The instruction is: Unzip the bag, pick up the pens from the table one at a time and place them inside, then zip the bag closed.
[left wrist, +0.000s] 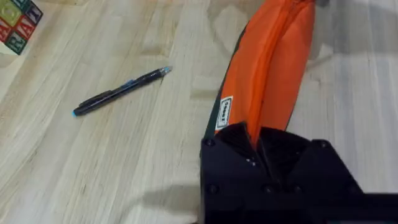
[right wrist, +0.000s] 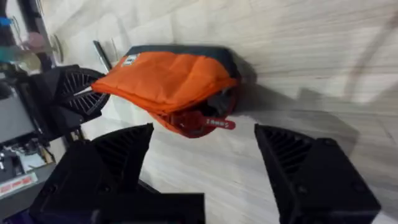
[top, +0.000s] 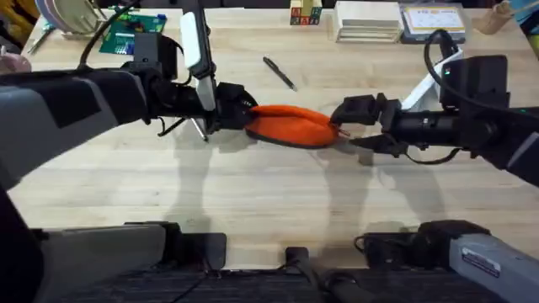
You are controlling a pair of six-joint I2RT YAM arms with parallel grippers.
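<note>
The left gripper (left wrist: 258,146) has its jaws clenched on one end of the soft orange bag (top: 290,124). The right gripper (right wrist: 202,168) has its jaws wide apart by the red zipper pull (right wrist: 208,122). It should pinch that small tab and slide gently. One thin dark pen (top: 279,73) lies on the smooth wooden counter (top: 253,202).

I see a matt orange cloth bag (top: 290,124), a glossy dark plastic pen (left wrist: 121,91), and a pale, smooth-grained wooden worktop (top: 253,194).
</note>
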